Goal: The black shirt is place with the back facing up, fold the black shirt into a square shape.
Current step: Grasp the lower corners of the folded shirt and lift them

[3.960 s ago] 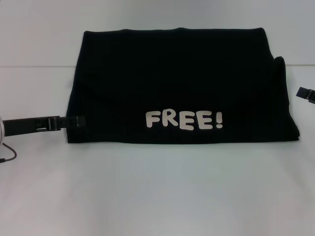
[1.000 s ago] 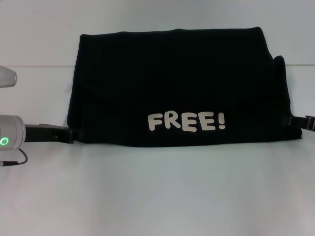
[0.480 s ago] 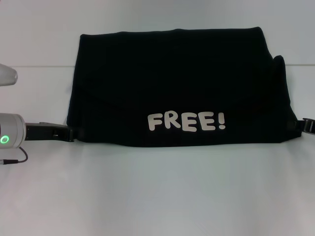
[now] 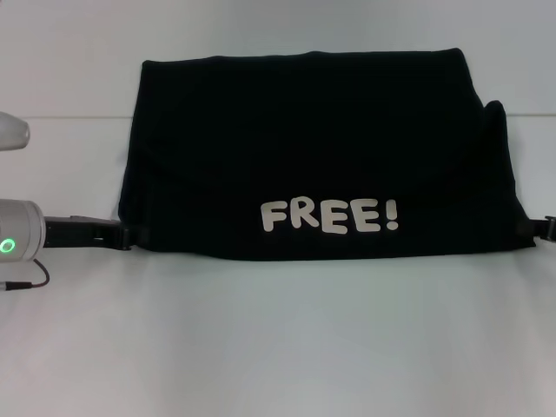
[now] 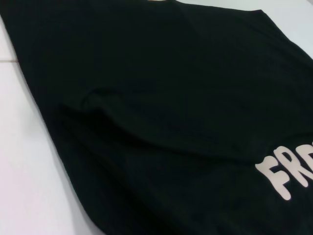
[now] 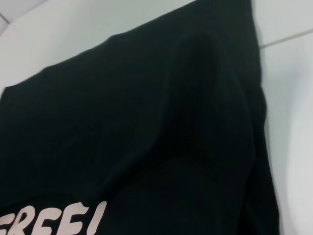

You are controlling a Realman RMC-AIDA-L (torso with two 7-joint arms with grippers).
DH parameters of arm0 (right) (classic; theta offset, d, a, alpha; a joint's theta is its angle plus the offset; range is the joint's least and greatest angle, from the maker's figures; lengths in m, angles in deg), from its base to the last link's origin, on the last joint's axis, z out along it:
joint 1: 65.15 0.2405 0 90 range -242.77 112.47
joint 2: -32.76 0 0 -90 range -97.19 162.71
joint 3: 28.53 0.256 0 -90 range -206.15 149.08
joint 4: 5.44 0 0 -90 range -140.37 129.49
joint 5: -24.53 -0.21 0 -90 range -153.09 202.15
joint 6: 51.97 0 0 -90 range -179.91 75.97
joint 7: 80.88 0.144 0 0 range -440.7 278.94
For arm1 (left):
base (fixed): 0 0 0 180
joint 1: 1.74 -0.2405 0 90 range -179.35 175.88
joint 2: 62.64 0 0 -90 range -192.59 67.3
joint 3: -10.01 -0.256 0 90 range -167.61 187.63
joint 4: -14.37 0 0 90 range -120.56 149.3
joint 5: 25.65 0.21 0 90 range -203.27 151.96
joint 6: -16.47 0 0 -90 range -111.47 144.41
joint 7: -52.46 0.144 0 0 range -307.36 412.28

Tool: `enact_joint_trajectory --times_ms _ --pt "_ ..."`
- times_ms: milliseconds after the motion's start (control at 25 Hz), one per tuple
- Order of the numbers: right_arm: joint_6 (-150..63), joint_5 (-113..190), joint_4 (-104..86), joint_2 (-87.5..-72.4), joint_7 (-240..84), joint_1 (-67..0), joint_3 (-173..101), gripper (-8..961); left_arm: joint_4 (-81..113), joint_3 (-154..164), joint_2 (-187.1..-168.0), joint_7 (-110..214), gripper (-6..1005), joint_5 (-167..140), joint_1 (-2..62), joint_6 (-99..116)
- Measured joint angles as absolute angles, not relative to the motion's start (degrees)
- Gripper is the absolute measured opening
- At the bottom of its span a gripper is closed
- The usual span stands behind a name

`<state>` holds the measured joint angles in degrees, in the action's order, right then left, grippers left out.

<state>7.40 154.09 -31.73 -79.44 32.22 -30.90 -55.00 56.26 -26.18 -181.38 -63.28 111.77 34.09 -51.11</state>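
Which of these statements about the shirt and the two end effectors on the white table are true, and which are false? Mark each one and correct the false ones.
1. The black shirt lies folded into a wide rectangle on the white table. True.
2. The white lettering reads "FREE!" and sits near the shirt's front edge. True.
3. The lettering sits along the shirt's far edge. False: it is by the near edge, closest to the robot.
4. The left end effector is at the shirt's lower left corner. True.
5. The right end effector hovers over the middle of the shirt. False: it is at the shirt's lower right corner, at the edge of the head view.
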Motion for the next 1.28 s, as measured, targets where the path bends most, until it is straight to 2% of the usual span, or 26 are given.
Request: enact_joint_trajectory --times_ms 560,920,1280 --pt "29.8 151.9 -37.5 -79.11 26.7 -41.8 -51.0 38 63.3 -18.5 -180.04 -62.9 3 112.4 28.5 -74.6" --pt "44.1 152.4 -38.7 -77.88 15.3 -50.2 -50.7 43 65.0 -13.0 -179.27 -58.0 2 116.6 25.8 -89.8" --pt "50.4 156.8 -38.7 -77.46 12.9 -54.3 -49.5 49 65.0 -7.2 -178.80 -55.0 3 123.6 23.6 -98.2"
